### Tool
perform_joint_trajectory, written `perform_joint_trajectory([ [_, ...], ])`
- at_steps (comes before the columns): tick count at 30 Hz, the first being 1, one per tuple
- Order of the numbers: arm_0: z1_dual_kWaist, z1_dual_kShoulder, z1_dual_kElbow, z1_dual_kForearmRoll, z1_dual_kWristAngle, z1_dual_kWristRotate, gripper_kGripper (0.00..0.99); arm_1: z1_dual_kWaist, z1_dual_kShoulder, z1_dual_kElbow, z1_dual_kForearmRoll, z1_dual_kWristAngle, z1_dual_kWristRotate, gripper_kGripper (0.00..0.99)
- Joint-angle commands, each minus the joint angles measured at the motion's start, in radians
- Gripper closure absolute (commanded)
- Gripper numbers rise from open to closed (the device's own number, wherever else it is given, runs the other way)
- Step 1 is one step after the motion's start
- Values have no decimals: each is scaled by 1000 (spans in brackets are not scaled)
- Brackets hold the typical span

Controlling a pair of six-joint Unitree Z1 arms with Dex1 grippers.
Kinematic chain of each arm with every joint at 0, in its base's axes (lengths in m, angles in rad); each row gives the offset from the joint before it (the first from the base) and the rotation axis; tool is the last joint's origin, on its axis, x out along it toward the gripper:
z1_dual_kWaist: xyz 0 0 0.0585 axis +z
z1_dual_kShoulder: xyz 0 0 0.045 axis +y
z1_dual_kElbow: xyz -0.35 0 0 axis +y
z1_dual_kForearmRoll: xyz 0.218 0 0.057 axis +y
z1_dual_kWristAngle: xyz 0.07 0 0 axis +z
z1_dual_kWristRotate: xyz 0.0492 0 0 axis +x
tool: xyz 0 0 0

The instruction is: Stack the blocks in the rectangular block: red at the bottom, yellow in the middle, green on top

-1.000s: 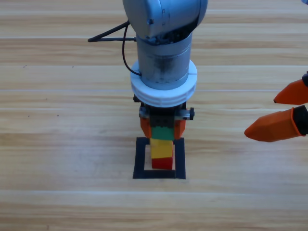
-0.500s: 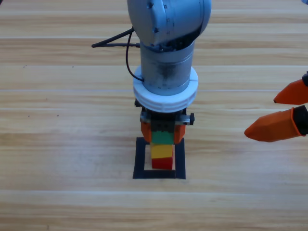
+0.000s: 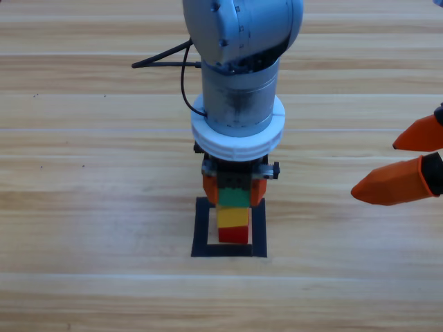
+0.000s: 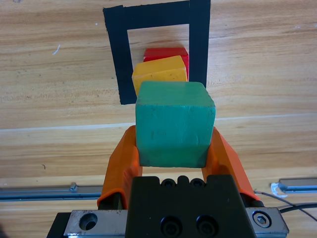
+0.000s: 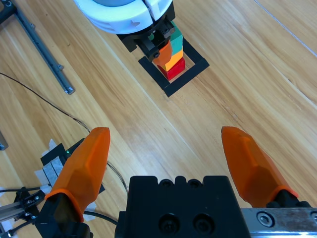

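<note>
Left wrist view: the green cube (image 4: 175, 124) is seen clamped between the two orange jaws of the left gripper (image 4: 173, 148), one jaw pressed on each side face. Beyond the cube, along the line of the jaws, the yellow cube (image 4: 161, 74) is seen, and past that the red cube (image 4: 167, 52), all three falling in one line that ends inside the black tape square (image 4: 114, 54).

From the high view the green cube (image 3: 234, 196) appears set on the yellow cube (image 3: 233, 218), which rests on the red cube (image 3: 234, 235) within the tape outline (image 3: 201, 228); whether green is fully seated or a hair above cannot be told. Since the stack lies straight along the jaws' axis, the coming move is judged to be a release followed by a retreat straight up along that axis, as any sideways drift could drag the top cube off.

The right gripper (image 3: 405, 162) is held well apart at the right edge, jaws spread wide and empty.
</note>
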Motion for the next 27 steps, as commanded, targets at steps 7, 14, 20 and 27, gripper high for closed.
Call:
perform_joint_trajectory([
  [7,27,56,38,-25,13,2,990,-16,-14,34,23,21,-16,1],
  [14,30,56,39,-30,11,5,990,-16,-6,34,23,21,-18,1],
  [20,30,58,45,-33,11,5,990,-16,-4,34,23,21,-18,1],
  [27,30,64,48,-36,11,3,990,-16,2,34,23,21,-19,1],
])
